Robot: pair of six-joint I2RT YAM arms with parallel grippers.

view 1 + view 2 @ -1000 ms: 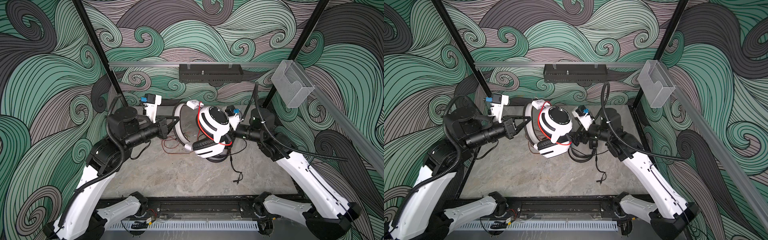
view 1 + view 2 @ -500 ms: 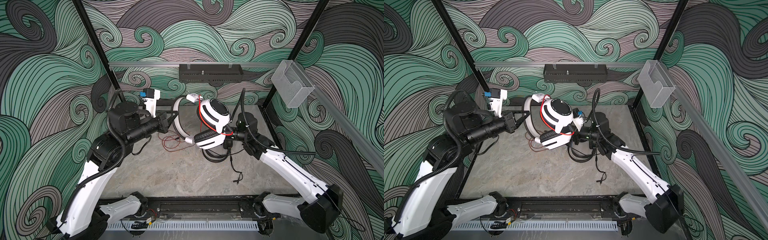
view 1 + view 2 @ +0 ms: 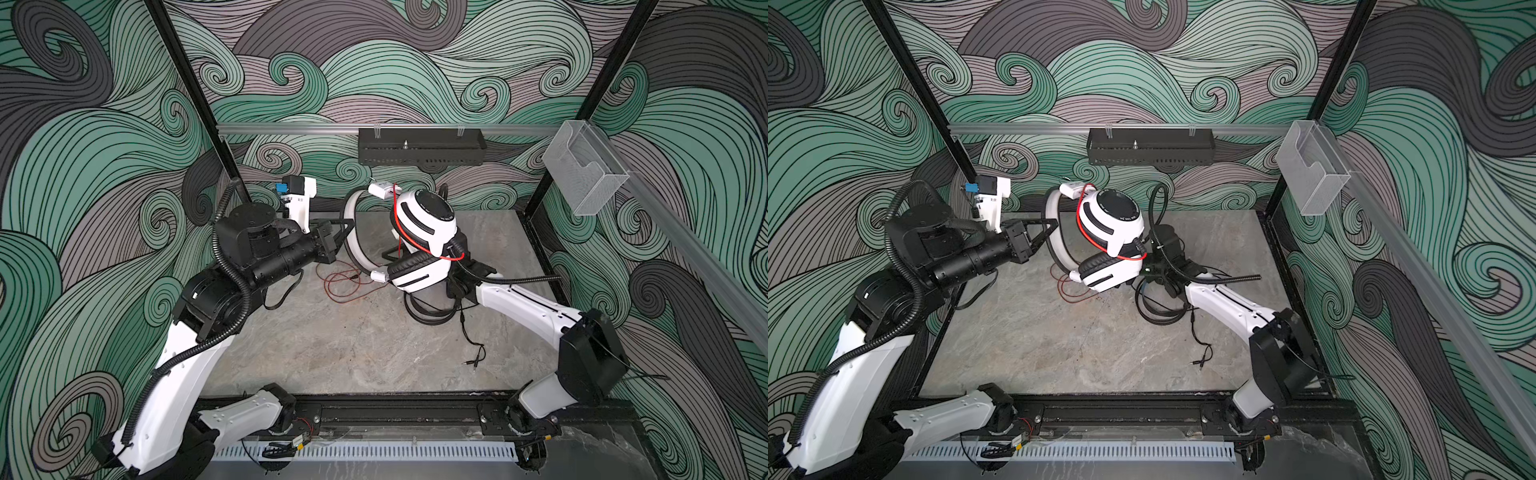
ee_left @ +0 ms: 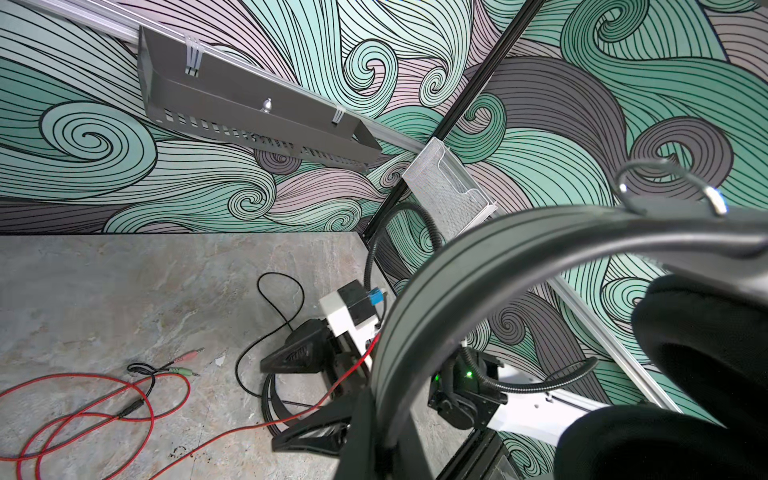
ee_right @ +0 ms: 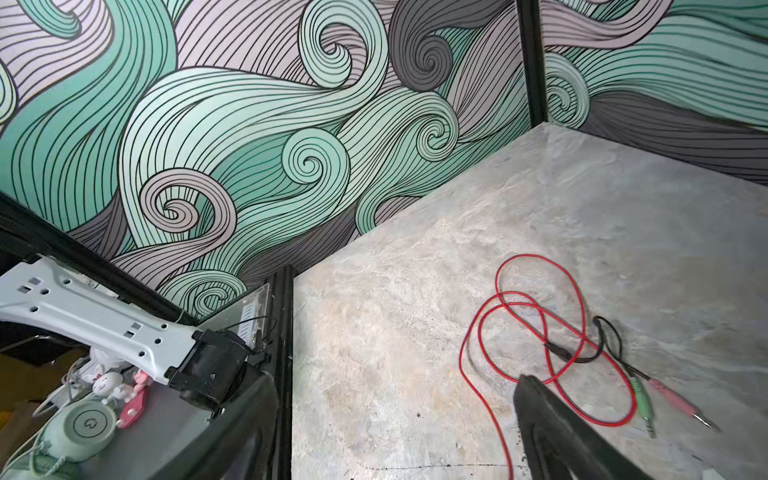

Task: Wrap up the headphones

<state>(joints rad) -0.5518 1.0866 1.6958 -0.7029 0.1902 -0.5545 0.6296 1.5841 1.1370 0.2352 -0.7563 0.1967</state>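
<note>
Swirling green and grey waves cover the walls [image 3: 374,62] around a grey stone-look tabletop [image 3: 332,353]. In both top views the left pincer [image 3: 350,226] is clamped tight on the band [image 3: 352,253] of the white headphones [image 3: 419,232]. It holds them raised over the far half of the tabletop, ear cups [image 3: 415,276] toward the right arm [image 3: 523,301]. One turn of the red cord [image 3: 338,286] crosses the upper cup. The rest lies in loose loops on the tabletop under the band, on the left arm's side. The black headphones [image 3: 432,309] lie flat beneath the white pair, and their black cord [image 3: 471,336] trails toward the near edge.

Left wrist view: the band fills the foreground, and the right pincer [image 4: 299,365] sits low beyond it with a red strand rising past it. How wide it stands cannot be told from here.

Right wrist view: one black finger [image 5: 552,428] points straight at the red loops, its tip at or just over a strand. The jaws look spread, with nothing gripped. I judge the right arm to be the free one and the nearer to the slack cord, which lies just ahead of it. Picking up that strand for the next turn falls to it.
</note>
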